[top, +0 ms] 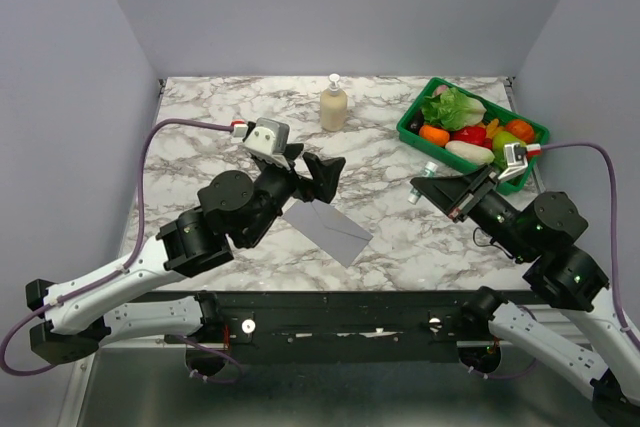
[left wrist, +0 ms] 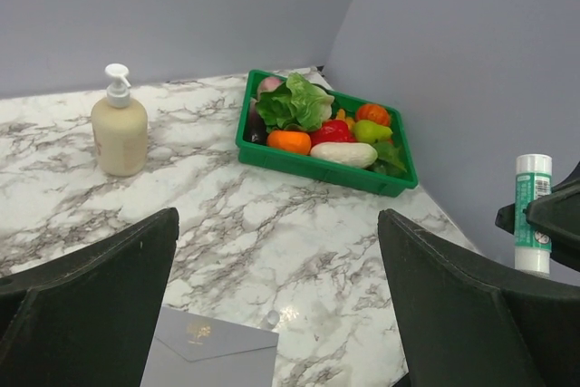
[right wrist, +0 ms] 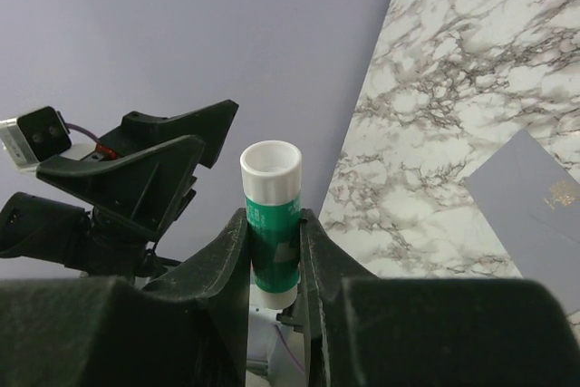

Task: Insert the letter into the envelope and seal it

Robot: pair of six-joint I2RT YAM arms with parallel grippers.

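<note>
The grey envelope (top: 330,225) lies flat on the marble table near the front, its flap with a small gold mark folded down (left wrist: 213,355) (right wrist: 535,206). No letter shows in any view. My left gripper (top: 312,169) hangs high above the envelope's far end, its jaws wide open and empty (left wrist: 276,224). My right gripper (top: 440,190) is raised to the right of the envelope, shut on a green-and-white glue stick (right wrist: 272,215). The stick stands upright between the fingers. It also shows at the right edge of the left wrist view (left wrist: 532,210).
A cream soap pump bottle (top: 333,104) stands at the back middle. A green basket (top: 406,128) of toy vegetables sits at the back right (left wrist: 317,169). Grey walls close in the table on three sides.
</note>
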